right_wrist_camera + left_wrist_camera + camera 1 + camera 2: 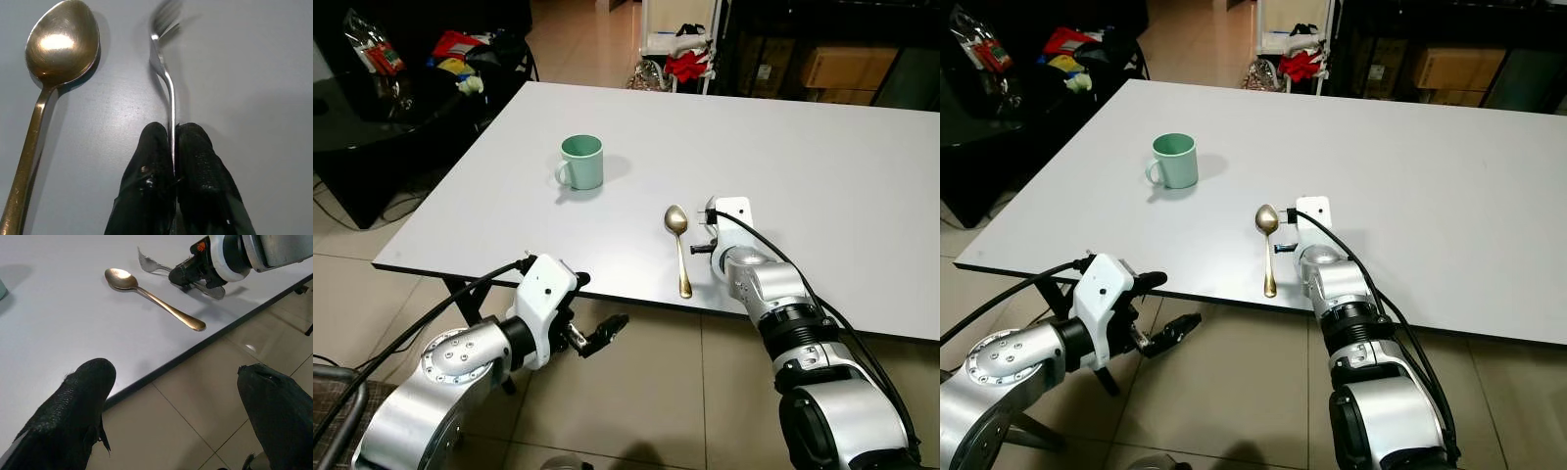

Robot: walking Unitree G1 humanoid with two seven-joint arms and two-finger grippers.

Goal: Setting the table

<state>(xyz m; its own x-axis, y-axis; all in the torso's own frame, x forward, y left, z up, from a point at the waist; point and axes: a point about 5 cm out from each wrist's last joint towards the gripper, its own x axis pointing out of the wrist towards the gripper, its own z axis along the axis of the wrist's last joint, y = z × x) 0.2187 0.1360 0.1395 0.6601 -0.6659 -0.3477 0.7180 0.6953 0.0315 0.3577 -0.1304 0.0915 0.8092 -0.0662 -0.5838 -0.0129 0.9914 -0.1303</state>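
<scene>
A white table (803,147) carries a green mug (581,162) at its back left and a gold spoon (679,247) near the front edge, bowl pointing away from me. My right gripper (173,134) rests low on the table just right of the spoon, shut on the handle of a silver fork (164,73). The fork's tines point away and it lies parallel to the spoon. My left gripper (597,308) hangs open below the table's front edge, above the tiled floor, with nothing between its fingers (83,396).
A dark low table (372,117) with bags and clutter stands at the far left. A white rack with red cloth (685,59) and a cardboard box (847,69) sit beyond the table. A black table leg (460,294) stands near my left arm.
</scene>
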